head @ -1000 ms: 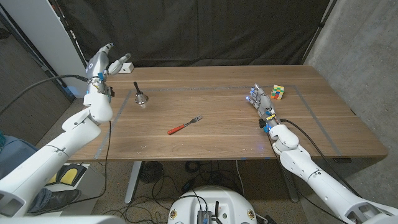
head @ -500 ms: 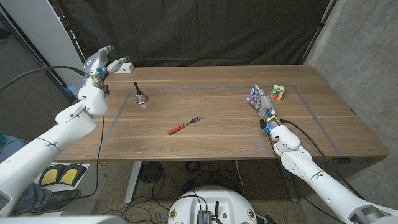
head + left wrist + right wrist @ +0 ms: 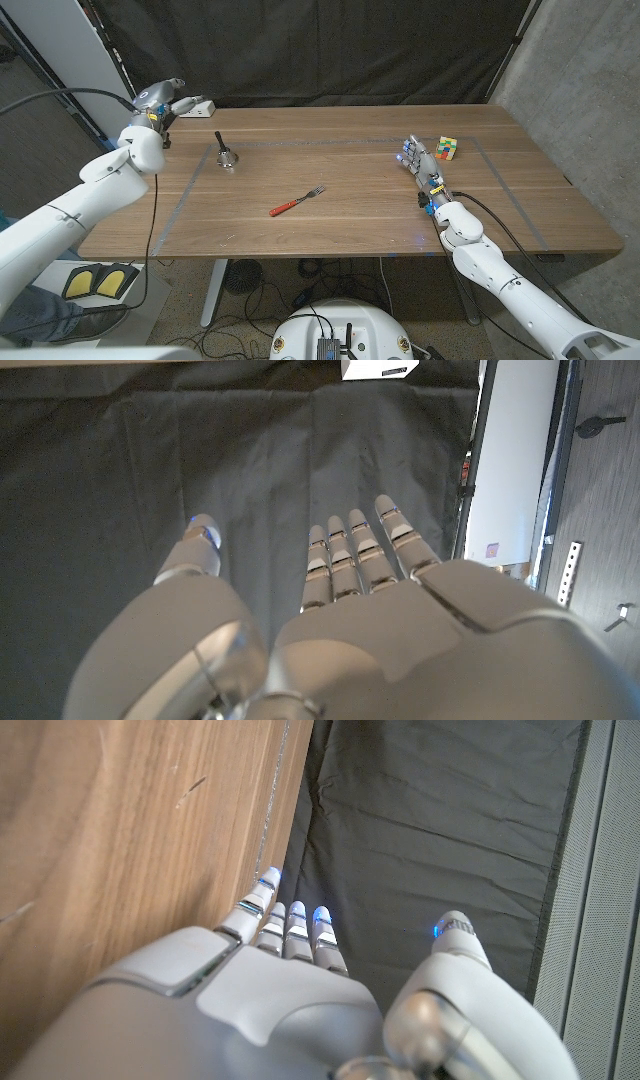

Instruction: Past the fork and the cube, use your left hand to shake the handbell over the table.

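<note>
The left hand [image 3: 172, 103] is held released, fingers spread and empty, above the tabletop's [image 3: 350, 215] far left corner, presumably poised for the reach to the handbell [image 3: 226, 154], which stands upright nearby, close to the far edge. The fork [image 3: 296, 201] lies mid-tabletop and the cube [image 3: 446, 148] near the far right corner, just beyond the right hand [image 3: 420, 165], which is kept released and empty at the right side. No readable writing can be made out.

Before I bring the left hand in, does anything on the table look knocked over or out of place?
Nothing stands out. The handbell stands upright, the fork lies flat mid-table, the cube sits beside the right hand. The left hand is open off the table's far left corner.
</note>
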Controlling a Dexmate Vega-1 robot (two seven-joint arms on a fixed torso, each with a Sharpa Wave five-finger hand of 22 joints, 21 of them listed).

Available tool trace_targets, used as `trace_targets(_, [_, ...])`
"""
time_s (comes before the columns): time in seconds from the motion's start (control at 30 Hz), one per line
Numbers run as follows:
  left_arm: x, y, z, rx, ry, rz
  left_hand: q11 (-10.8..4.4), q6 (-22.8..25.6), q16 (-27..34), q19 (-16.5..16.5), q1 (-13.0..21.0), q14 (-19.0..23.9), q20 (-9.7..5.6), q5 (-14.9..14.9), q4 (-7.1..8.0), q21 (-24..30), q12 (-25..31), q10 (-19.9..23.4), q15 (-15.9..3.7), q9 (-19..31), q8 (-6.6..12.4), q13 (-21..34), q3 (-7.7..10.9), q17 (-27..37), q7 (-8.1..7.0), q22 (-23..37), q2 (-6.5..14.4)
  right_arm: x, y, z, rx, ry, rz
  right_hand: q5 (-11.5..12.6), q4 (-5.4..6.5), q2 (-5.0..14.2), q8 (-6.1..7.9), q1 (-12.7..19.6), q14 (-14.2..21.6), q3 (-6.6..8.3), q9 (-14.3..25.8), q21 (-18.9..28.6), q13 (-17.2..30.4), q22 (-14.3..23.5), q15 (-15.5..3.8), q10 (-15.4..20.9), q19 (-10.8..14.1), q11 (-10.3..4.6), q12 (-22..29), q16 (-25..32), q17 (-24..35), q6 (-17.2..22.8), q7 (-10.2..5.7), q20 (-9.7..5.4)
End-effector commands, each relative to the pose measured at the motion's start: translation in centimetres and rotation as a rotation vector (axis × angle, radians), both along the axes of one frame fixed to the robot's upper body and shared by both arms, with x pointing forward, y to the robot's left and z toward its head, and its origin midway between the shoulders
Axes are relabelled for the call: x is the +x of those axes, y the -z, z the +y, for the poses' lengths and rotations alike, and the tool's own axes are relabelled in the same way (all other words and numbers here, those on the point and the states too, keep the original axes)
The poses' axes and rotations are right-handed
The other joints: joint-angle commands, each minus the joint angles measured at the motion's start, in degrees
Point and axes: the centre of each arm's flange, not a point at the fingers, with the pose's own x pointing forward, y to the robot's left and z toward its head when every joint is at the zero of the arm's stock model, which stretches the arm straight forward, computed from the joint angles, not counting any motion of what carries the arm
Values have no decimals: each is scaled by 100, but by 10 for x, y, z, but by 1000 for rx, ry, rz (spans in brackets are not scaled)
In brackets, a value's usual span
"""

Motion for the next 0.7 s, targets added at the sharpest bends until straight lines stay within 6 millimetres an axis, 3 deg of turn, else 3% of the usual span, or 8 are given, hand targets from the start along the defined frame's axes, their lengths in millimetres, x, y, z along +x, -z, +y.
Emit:
trace_targets(0.03, [6,-10,1,28,-19,121,-45,47,-18,68,123,93,9,5,-6,8,-31,55,-8,14,-13,31,54,-3,-30,21,8,-7,-3,2,-9,3,-33,-16,-29,46,38,19,33,14,16,17,34,10,21,37,59,11,42,37,16,66,22,-15])
trace_targets(0.2, [12,-15,1,41,-18,171,-17,64,-10,90,216,159,12,8,-14,2,-33,96,-28,16,-18,32,78,-3,-81,22,4,-7,-2,3,-11,-1,-28,-16,-32,49,37,20,30,14,16,13,35,10,35,36,57,19,38,34,16,72,24,-13])
trace_targets(0.3, [16,-19,1,50,-14,209,-99,117,15,210,326,292,12,9,-16,29,-19,197,-44,18,-16,34,97,-3,-96,24,-17,-8,-3,4,-17,-3,-32,-17,-34,50,35,19,28,12,16,9,35,10,32,36,50,21,36,32,16,73,26,-7])
trace_targets(0.7, [24,-32,-5,108,-61,322,-190,384,6,669,769,537,142,25,-38,132,-28,415,-133,24,19,38,178,-6,-126,29,-65,-9,-4,6,-15,-10,-33,-17,-41,54,30,21,13,11,16,2,35,10,38,17,45,40,23,22,17,73,23,6])
